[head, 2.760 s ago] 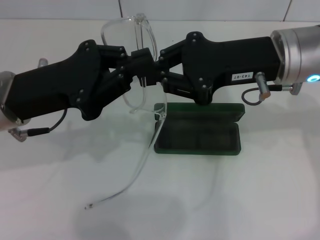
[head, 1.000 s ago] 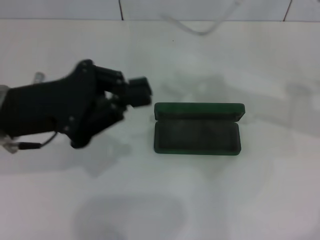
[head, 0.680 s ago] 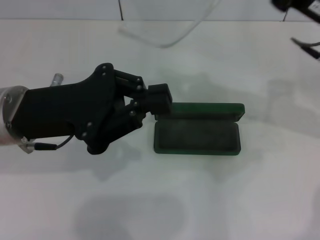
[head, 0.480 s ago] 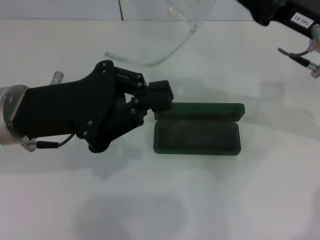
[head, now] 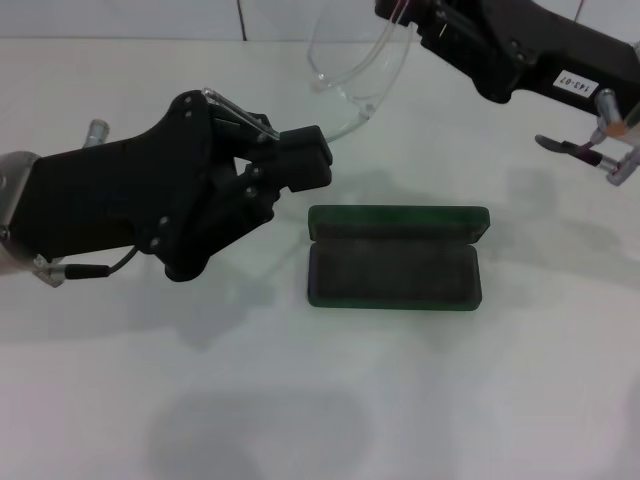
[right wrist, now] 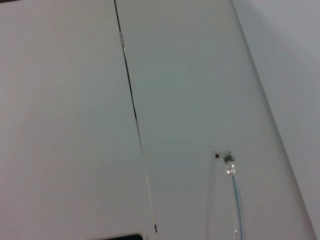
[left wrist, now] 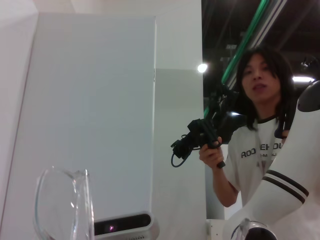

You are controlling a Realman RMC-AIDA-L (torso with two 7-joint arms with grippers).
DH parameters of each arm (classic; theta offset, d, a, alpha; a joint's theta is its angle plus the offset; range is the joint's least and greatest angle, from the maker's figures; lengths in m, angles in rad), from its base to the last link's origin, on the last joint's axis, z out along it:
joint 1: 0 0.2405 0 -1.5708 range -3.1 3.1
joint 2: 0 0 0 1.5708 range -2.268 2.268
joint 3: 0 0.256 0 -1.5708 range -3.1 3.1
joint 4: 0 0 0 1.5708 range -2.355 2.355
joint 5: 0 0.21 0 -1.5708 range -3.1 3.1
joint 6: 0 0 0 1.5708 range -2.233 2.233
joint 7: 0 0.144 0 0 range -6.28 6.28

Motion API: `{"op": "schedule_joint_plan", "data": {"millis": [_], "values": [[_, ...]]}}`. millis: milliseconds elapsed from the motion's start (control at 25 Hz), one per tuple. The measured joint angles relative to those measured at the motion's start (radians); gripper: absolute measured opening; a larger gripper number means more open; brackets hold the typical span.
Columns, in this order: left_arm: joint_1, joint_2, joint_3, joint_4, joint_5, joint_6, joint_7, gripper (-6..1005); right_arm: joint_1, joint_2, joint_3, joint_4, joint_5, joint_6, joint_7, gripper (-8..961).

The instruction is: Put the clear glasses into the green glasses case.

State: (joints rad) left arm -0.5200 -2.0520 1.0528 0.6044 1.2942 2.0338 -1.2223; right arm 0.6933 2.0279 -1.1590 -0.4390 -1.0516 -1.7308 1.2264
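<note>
clear glasses (head: 352, 70) held aloft above open green glasses case (head: 395, 259).

Your case (head: 394, 257) lies open on the bench (head: 420, 400), with free room over its tray and clear bench from 3 through 6 to 8 o'clock. At 10 o'clock the left claw (head: 300, 160) crowds its corner. At 12 the glasses (head: 355, 70) hang above, under the right claw (head: 420, 15).
</note>
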Motion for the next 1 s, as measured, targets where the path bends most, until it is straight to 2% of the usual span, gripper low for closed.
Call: {"op": "schedule_joint_plan", "data": {"millis": [360, 720, 1000], "values": [[0.003, 0.001, -0.001, -0.008, -0.001, -0.001, 0.01, 72, 0.008, -0.003, -0.083, -0.013, -0.003, 0.004, -0.014, 87], [0.008, 0.001, -0.001, -0.012, -0.001, -0.003, 0.015, 71, 0.042, -0.007, -0.228, -0.049, -0.004, 0.041, -0.016, 87], [0.015, -0.002, -0.002, -0.014, -0.001, -0.003, 0.015, 72, 0.035, -0.005, -0.239, -0.063, -0.013, 0.052, -0.016, 87]]}}
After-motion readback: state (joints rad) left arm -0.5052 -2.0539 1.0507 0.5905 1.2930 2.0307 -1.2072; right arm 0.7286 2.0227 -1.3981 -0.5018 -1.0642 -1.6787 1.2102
